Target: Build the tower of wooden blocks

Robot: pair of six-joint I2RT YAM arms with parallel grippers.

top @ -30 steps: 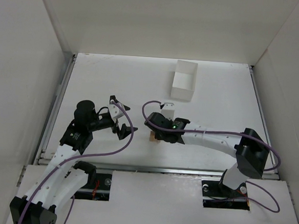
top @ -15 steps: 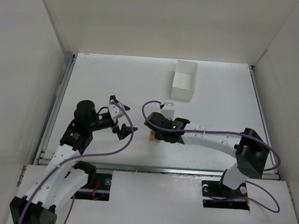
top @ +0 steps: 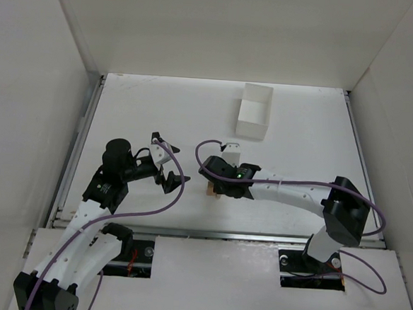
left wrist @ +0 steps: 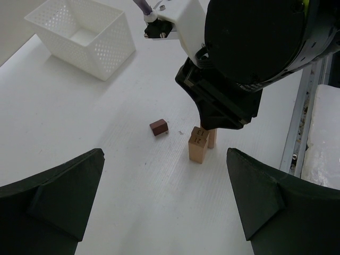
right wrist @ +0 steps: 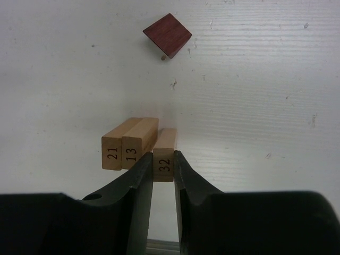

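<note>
Three light tan blocks stand on end side by side on the white table, numbered 21 (right wrist: 112, 152), 13 (right wrist: 133, 150) and 32 (right wrist: 163, 158). My right gripper (right wrist: 163, 166) reaches down over them, its two fingers pressed against the sides of block 32. A dark reddish-brown block (right wrist: 167, 35) lies flat a short way beyond them. In the left wrist view the tan blocks (left wrist: 197, 144) stand under the right gripper's black head, with the dark block (left wrist: 159, 127) just left of them. My left gripper (left wrist: 164, 155) hangs wide open and holds nothing, left of the blocks (top: 210, 191).
A white perforated box (top: 254, 111) stands at the back of the table, also in the left wrist view as the box (left wrist: 85, 37). White walls enclose the table on three sides. A metal rail (top: 208, 233) runs along the near edge.
</note>
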